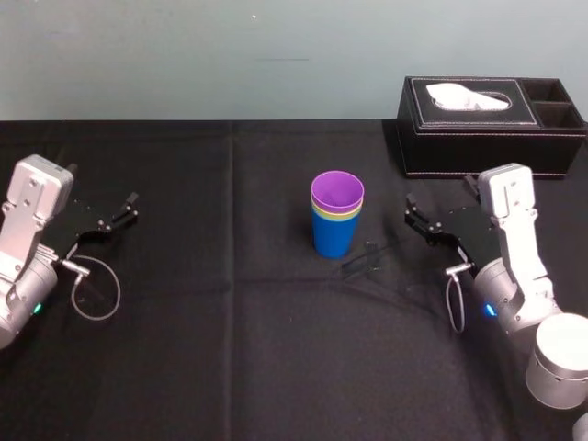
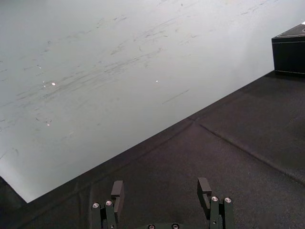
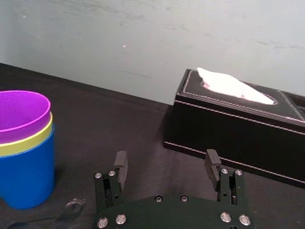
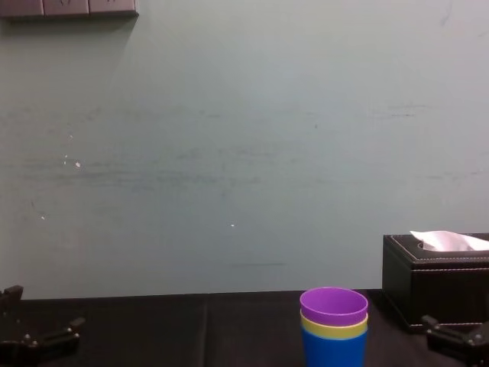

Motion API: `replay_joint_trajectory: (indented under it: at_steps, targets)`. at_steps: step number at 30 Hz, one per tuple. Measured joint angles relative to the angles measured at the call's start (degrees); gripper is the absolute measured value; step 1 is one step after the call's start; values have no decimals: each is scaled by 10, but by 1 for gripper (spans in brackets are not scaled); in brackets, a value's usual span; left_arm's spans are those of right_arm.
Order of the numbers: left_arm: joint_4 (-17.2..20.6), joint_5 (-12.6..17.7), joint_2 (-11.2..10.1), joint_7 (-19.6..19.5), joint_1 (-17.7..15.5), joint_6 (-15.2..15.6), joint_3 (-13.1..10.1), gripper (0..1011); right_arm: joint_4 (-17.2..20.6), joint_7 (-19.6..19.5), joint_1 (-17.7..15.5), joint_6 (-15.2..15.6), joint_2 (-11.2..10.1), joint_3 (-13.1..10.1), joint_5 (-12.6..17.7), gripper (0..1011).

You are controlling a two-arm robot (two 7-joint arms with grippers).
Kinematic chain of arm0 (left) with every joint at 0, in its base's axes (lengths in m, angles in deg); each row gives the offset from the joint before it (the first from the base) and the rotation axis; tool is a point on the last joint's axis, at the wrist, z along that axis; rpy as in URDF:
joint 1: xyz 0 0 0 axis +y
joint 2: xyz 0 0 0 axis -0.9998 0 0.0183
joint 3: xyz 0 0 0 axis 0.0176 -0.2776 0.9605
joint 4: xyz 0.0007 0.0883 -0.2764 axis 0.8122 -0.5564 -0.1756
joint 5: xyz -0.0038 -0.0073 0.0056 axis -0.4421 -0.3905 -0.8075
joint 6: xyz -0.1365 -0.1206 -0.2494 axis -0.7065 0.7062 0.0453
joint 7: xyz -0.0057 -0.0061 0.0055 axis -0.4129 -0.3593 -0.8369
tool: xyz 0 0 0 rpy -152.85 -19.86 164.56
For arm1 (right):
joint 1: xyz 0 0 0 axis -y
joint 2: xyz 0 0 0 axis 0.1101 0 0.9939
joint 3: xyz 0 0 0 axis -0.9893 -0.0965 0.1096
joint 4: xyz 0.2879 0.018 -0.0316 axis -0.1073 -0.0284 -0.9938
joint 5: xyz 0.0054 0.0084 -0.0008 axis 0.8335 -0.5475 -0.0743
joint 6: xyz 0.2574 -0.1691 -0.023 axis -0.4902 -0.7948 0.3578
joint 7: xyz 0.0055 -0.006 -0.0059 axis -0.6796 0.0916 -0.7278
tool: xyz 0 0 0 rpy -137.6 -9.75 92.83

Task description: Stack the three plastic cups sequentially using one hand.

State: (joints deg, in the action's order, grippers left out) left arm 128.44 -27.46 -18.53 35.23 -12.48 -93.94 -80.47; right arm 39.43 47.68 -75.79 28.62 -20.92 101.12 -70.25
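Purple cup [image 1: 336, 191] nests in yellow-green cup [image 1: 336, 215], inside blue cup [image 1: 333, 239], on the bench [image 1: 230, 349]. Left claw [image 1: 131, 207] and right claw [image 1: 410, 209] flank them, wide and empty.

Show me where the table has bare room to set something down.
Widest bare patch: between the left gripper and the stacked cups, running to the near edge of the table. Also free: the strip between cups and wall. Crowded: the right side, where the right gripper sits beside the cups, before the tissue box.
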Motion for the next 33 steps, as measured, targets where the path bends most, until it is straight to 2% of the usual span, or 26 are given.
replay_joint_trajectory:
  at_steps: [33]
  targets:
    - [0,0,0,0,0,0,0,1011,0,5,1,-2,0,1,2,1003]
